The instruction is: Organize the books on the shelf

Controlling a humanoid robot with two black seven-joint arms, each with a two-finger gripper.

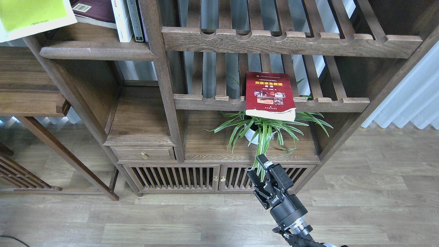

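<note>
The right gripper (pixel 260 171) hung low in the lower middle of the frame, its two fingers parted wide and holding nothing. The red book (pixel 270 95) lay above it, just right of centre, resting flat on a slatted rack (pixel 271 103) with its near edge jutting over the notched rail and its long axis running away from the arm. A potted plant (pixel 264 127) stood between the two (its leaves could foul a straight rise). The maroon book (pixel 94 10) sat at the upper left on the solid shelf (pixel 97 51), with the yellow-green book held up in front of it. No left arm showed, so the right looked to be the one to use.
</note>
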